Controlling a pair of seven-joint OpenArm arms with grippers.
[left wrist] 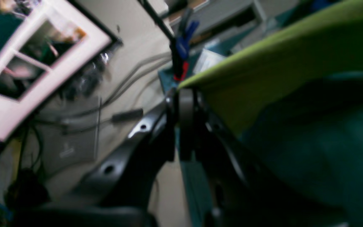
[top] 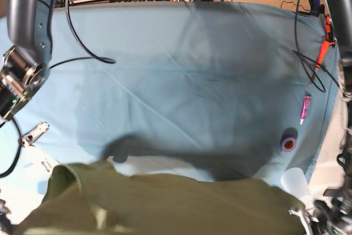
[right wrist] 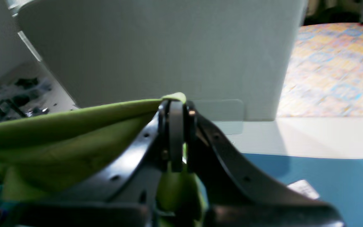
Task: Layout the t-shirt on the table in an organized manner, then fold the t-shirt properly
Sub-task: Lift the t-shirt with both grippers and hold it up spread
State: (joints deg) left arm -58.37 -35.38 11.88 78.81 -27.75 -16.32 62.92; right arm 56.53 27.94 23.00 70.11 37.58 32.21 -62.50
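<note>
Both grippers are lifted off the table (top: 181,53) with the t-shirt (top: 165,202) strung between them. The left gripper (left wrist: 184,101) has its jaws pressed together on an edge of the green cloth, which runs away from the fingertips up and to the right as a taut, bright edge; below that edge the fabric falls into shadow over the blue table cover. Beyond the left gripper's tips stand a blurred black stand with a blue clamp (left wrist: 184,41), a few grey cables and a white frame (left wrist: 39,63). The right gripper (right wrist: 173,107) is likewise clamped on the shirt: a small fold of green pokes out just above its closed fingertips, and the cloth stretches away to its left in a long sagging sweep, with more of it bunched beneath the jaws. Behind this gripper is a pale wall, and the blue table lies below and to its right. From the base camera the shirt hangs wide across the near edge, casting a dark shadow on the cover behind it; a roll of tape (top: 288,142), a pink pen (top: 304,108) and a clear cup (top: 295,182) sit near the left arm's side
</note>
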